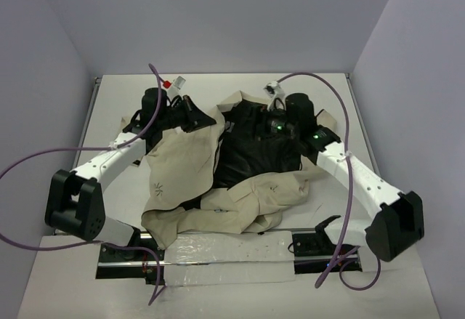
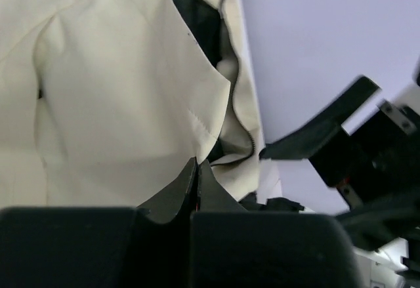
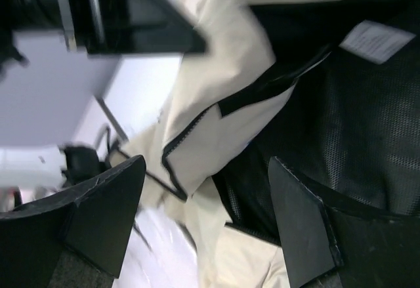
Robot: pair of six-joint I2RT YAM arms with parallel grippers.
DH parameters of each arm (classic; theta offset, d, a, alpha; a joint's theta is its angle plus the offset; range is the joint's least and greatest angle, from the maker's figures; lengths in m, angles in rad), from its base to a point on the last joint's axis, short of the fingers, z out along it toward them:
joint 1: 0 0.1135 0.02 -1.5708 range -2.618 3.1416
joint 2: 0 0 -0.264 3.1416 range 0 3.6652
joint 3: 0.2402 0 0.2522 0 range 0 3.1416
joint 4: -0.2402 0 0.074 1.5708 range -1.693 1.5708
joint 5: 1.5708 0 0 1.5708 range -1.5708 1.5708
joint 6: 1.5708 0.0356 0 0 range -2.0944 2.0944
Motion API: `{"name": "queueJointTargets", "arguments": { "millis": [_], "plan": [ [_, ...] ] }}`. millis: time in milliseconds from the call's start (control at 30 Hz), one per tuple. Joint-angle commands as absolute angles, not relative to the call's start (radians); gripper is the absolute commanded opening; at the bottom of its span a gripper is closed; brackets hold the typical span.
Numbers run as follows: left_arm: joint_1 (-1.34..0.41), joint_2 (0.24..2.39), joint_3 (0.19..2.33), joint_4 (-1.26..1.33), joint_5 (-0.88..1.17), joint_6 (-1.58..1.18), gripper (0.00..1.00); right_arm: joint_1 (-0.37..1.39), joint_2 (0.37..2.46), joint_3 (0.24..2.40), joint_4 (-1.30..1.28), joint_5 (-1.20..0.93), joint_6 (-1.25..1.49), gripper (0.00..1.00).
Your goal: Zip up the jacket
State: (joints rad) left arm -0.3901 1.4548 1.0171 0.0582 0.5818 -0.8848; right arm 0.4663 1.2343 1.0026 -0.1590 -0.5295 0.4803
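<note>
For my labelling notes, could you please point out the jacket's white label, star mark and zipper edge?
white label (image 3: pixel 376 40): right wrist view, tag's centre.
star mark (image 1: pixel 158 186): top external view, mark's middle.
zipper edge (image 2: pixel 241 121): left wrist view, dark teeth.

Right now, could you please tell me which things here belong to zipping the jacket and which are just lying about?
For the job: beige fabric jacket with black mesh lining; its dark zipper edge.
Lying about: crinkled pale plastic strip along the near edge.
</note>
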Motion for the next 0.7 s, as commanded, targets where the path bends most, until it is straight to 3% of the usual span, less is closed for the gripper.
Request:
{"name": "queueJointTargets", "arguments": {
  "millis": [0, 467, 667],
  "plan": [
    [-0.383, 1.38, 0.973, 0.257, 0.664, -0.948, 0.0, 0.383, 1.175, 0.899, 0.08, -0.593, 0.731, 0.83],
    [-0.379, 1.322, 0.968, 0.388, 0.732, -1.046, 0.0, 0.378, 1.39, 0.816, 0.557, -0.758, 1.075, 0.84],
    [-0.379, 1.318, 0.982, 0.39, 0.747, -1.051, 0.0, 0.412, 1.485, 0.85, 0.722, -0.821, 1.165, 0.9]
  ]
}}
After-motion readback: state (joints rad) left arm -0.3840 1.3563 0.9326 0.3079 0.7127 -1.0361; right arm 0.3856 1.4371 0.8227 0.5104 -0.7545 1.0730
